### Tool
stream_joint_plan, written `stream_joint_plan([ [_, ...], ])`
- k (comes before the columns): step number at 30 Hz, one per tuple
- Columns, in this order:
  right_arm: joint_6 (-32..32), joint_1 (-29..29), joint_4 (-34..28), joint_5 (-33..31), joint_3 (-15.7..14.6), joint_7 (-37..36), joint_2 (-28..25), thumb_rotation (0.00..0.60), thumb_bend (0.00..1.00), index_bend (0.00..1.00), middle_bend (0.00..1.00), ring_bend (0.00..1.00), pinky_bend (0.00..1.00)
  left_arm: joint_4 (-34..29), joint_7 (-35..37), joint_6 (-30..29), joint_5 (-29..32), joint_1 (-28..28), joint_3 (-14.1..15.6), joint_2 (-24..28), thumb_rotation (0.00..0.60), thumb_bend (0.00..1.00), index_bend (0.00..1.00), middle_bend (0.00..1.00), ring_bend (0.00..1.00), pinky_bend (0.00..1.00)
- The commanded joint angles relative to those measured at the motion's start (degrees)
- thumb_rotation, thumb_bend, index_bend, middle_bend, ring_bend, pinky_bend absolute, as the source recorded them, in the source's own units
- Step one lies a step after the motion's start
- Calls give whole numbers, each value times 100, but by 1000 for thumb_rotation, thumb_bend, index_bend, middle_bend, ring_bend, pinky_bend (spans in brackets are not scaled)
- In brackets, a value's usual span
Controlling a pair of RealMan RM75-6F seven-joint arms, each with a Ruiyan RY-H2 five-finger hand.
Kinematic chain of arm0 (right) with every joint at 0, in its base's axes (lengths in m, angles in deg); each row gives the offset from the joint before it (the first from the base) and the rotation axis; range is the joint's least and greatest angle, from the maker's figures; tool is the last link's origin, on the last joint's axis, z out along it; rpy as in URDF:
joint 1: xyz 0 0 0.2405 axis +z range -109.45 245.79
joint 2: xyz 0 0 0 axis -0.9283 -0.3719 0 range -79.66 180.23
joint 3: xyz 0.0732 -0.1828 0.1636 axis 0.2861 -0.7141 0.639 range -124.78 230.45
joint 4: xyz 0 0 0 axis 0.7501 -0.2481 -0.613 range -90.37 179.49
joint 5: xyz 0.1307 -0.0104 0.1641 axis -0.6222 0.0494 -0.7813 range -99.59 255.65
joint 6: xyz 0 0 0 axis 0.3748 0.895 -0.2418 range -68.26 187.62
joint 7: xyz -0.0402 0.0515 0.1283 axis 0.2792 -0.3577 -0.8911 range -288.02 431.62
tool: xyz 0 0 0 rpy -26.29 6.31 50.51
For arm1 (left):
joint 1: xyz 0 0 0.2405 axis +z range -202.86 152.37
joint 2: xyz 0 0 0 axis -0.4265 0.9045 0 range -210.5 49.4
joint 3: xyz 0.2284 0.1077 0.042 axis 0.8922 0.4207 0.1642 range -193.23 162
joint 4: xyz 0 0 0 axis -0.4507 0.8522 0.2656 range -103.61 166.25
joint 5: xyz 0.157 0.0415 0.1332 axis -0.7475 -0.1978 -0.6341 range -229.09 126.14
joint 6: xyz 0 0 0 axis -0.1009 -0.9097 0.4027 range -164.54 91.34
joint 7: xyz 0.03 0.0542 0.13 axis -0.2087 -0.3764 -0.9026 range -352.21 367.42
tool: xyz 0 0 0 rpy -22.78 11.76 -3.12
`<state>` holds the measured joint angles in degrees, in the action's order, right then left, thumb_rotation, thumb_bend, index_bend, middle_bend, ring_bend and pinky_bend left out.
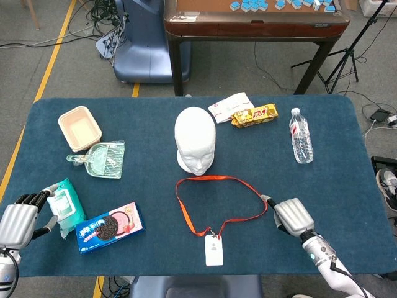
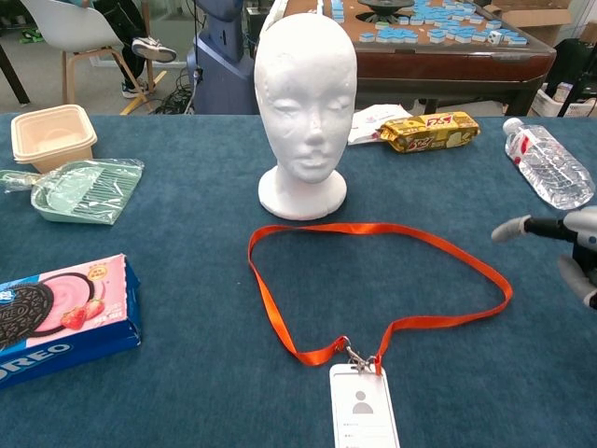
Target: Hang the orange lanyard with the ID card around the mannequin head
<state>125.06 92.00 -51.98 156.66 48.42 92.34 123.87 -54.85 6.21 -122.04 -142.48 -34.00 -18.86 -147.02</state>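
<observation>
a: position of the orange lanyard [image 1: 218, 198] relative to the mannequin head [image 1: 195, 140]?

b: it lies flat on the blue table [image 1: 347, 155] in an open loop, directly in front of the mannequin head's base. the near edge of the loop runs just in front of the base without touching it. the id card [image 1: 214, 250] is clipped at the loop's near end, further out in front of the mannequin head, face up.

a: mannequin head status?

b: upright on its base, face toward the robot, nothing around its neck.

a: right robot hand [image 1: 293, 215]?

b: in front of the mannequin head and off to its right, low over the table at the right end of the loop. in the head view an extended finger [image 1: 268, 201] reaches the strap; in the chest view the fingertip [image 2: 508, 230] sits just beyond the strap, clear of it — contact cannot be confirmed. whether the remaining fingers are apart or together cannot be told.

a: left robot hand [image 1: 18, 221]?

b: far to the left of the mannequin head, at the table's near left corner, beside the green wipes pack [image 1: 63, 207]. fingers apart, holding nothing.

a: other items, referenced to the mannequin head?

b: front left — the blue cookie box [image 1: 110, 227]. left — the green dustpan [image 1: 99, 159] and the beige container [image 1: 79, 128]. behind and right — the yellow snack pack [image 1: 254, 115] on a white wrapper [image 1: 226, 106]. far right — the water bottle [image 1: 301, 136], lying on its side.
</observation>
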Motion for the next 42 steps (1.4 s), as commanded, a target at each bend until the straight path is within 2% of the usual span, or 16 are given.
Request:
stream_joint_plan([
  [1,756,-221,179,825,122,-707,42,600,801,149,1000,1000,1000,-71,11,184,-176,-227,-48,143,600,260,180,375,399,361],
  [5,1084,-290,-120,1020,261,-680,-238,600,797,149,1000,1000,1000,-113,137,516,-456,-601,-57,288,600,261,184,508,533,498],
  [9,1259,-367,-512,981,400,-519,-571,600,797,149,1000,1000,1000,-92,257,884,-772,-1044,-70,376,600,260,184,784,771,699],
  [14,1406,-494,-872,859,517,-254,-942,600,795,149,1000,1000,1000,-143,164,1497,-1053,-1664,-98,351,600,260,184,891,876,738],
  [19,1539,-653,-1160,816,533,60,-1157,600,795,149,1000,1000,1000,-272,66,2381,-1233,-2369,-72,246,600,287,178,909,890,742],
  [24,1528,-764,-1295,778,495,253,-1212,600,795,149,993,1000,1000,-234,-10,3189,-1158,-3014,-128,-93,600,383,143,913,892,742],
  [27,1467,-799,-1335,751,465,438,-1239,600,795,149,931,990,985,-108,-75,3681,-1024,-3363,-154,-333,600,419,132,922,894,742],
  [30,1460,-842,-1363,770,445,597,-1240,600,795,149,860,914,941,9,-99,4106,-820,-3652,-189,-563,600,441,115,926,896,742],
  [35,1516,-949,-1342,830,407,675,-1191,600,795,149,774,814,931,180,-120,4441,-662,-3998,-207,-869,600,467,104,926,897,742],
  [42,1533,-1047,-1257,803,428,618,-1124,600,795,149,759,801,931,458,-494,4946,-475,-4469,-206,-1256,600,507,104,933,900,742],
])
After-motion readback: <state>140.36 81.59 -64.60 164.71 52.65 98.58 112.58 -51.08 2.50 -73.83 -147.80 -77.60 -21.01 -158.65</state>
